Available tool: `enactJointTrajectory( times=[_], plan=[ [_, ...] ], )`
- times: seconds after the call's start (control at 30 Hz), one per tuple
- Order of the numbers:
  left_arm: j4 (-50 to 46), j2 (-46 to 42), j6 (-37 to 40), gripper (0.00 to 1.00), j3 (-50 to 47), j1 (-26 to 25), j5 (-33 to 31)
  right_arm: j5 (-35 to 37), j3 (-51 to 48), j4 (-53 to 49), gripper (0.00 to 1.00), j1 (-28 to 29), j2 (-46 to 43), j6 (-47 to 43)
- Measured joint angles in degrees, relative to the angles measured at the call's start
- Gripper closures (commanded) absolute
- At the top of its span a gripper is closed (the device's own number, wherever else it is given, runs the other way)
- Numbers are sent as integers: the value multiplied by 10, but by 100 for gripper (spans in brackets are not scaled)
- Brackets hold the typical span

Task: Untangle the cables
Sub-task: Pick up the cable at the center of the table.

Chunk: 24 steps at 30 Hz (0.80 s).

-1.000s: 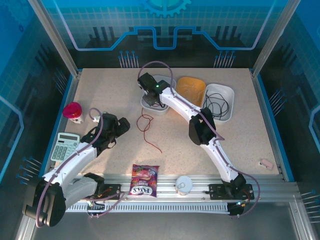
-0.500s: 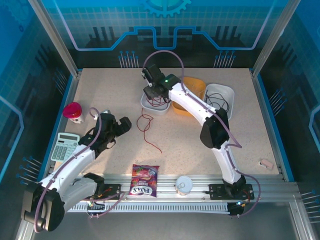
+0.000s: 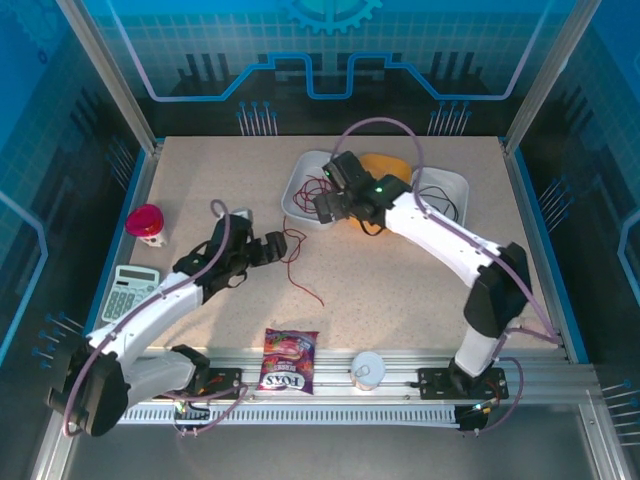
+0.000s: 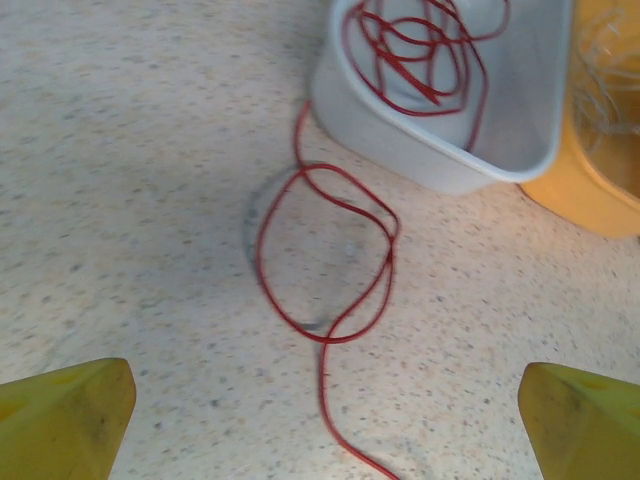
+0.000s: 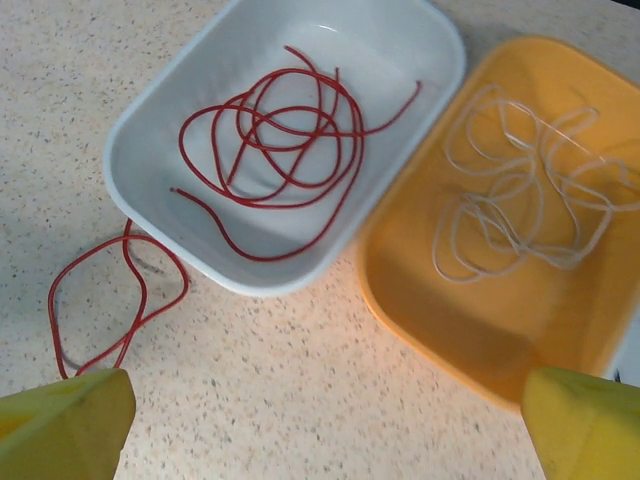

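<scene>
Lowering your wide-open, empty left gripper (image 4: 321, 424), pinch the red cable (image 4: 324, 342) at its loop on the table (image 4: 120, 150) just beside the white tray (image 4: 440, 170); your right gripper (image 5: 325, 420) hovers open, holding nothing

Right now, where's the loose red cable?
Top view: the cable lies on the table in front of the white bin, between it and the left fingers.

the left arm (image 3: 150, 310) and right arm (image 3: 440, 232) share white shells and black joints (image 3: 492, 298), each with a pale-purple hose (image 3: 372, 122) looping alongside. a small green light (image 3: 378, 187) glows on the right arm. the fingers (image 4: 62, 418) are yellow wedges, faintly scuffed. black bases (image 3: 452, 380) carry both.
</scene>
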Motion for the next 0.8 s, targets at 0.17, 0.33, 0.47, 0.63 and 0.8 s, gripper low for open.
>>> enactJointTrajectory(
  times=[0.17, 0.33, 0.47, 0.63, 0.8],
  plan=[
    [-22, 73, 41, 2, 57, -47, -13, 36, -111, 9, 0, -3, -103, 55],
    [-51, 154, 75, 10, 110, -80, -20, 70, -222, 9, 0, -23, -196, 120],
    [-73, 210, 96, 25, 142, -96, -21, 79, -308, 9, 0, -47, -268, 164],
    [-99, 272, 114, 44, 175, -97, -21, 81, -373, 9, 0, -62, -328, 203],
    [-114, 305, 125, 54, 183, -97, -21, 80, -389, 10, 0, -72, -350, 222]
  ],
)
